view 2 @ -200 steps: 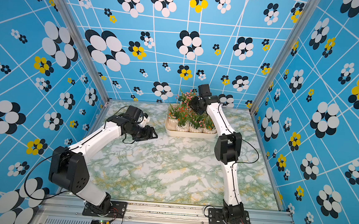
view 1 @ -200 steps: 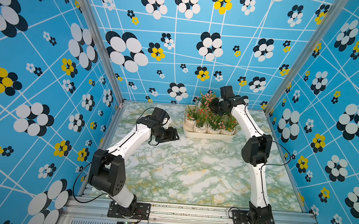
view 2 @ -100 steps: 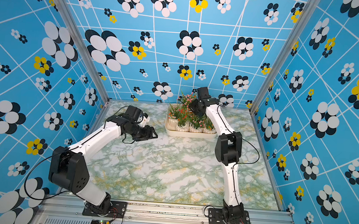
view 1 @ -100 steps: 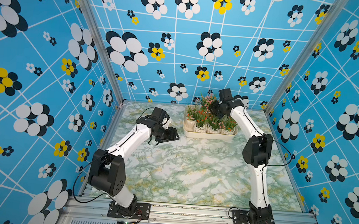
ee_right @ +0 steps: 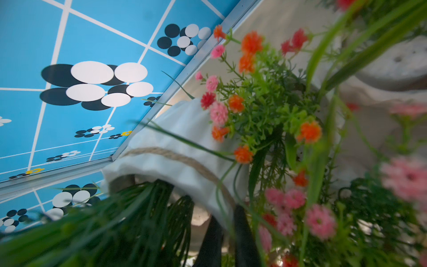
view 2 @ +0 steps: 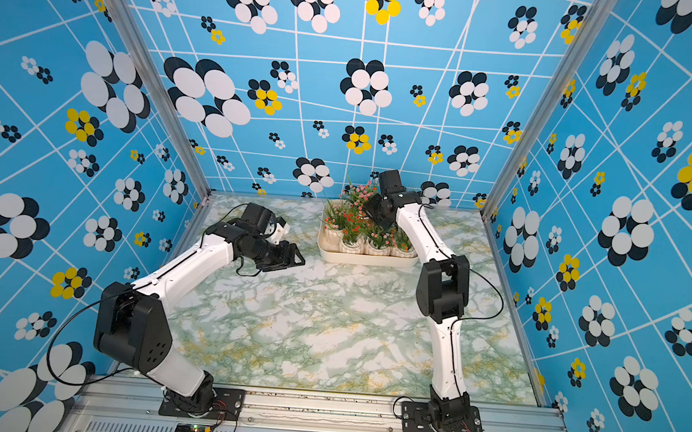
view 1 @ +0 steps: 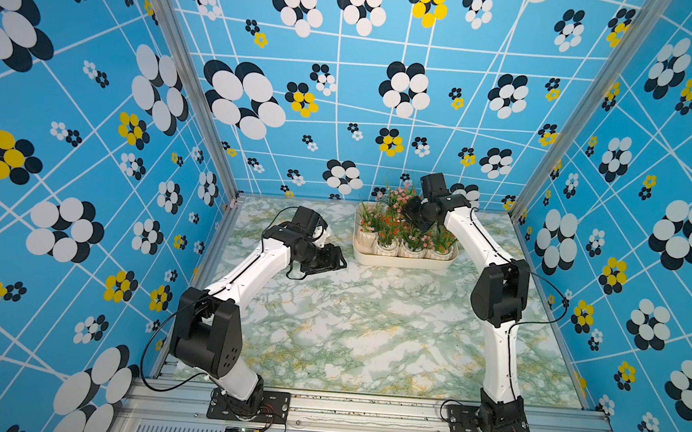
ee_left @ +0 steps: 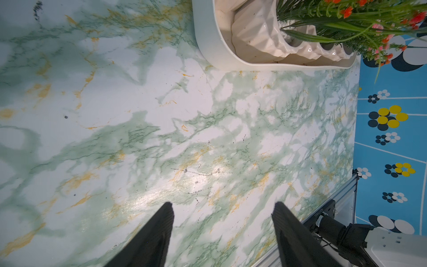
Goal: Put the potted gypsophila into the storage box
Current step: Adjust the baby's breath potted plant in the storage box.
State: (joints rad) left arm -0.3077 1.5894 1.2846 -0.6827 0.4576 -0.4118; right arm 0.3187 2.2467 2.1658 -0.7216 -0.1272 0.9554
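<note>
While the storage box (view 1: 403, 263) (view 2: 368, 261) sits toward the far edge of the marbled table (view 1: 369, 331) (view 2: 328, 328), a little right of centre in both top views, four white ribbed pots of the potted gypsophila (view 1: 412, 251) (view 2: 377, 247) stand upright along its near wall, side by side and touching. More foliage fills the box behind them, and how many pots it hides cannot be told. Over the far side of the box the right gripper (view 1: 413, 215) (view 2: 376, 211) points down and left into the greenery. A pink-blossomed tuft (view 1: 400, 193) (view 2: 358, 193) stands just to its left, higher than the rest; whether that plant's pot rests on the box floor is hidden. The left gripper (view 1: 333, 260) (view 2: 291, 259) hangs well above bare table just left of the box, apart from it.

From the left wrist, the left gripper (ee_left: 223, 204) has its two black fingers (ee_left: 159, 233) spread wide, with only table (ee_left: 138, 115) showing between them. One rounded corner of the storage box (ee_left: 208, 46) shows, with a ribbed pot (ee_left: 254, 34) standing against its inner wall.

From the right wrist, the right gripper (ee_right: 227, 215) is pressed together on the thin rim of the held pot (ee_right: 171, 138). This pot is white with a band of twine around it and lies tilted, grass-like leaves spilling from its mouth. Orange, pink and red blossoms (ee_right: 254, 104) crowd just beside it; the pots beyond are blurred.
</note>
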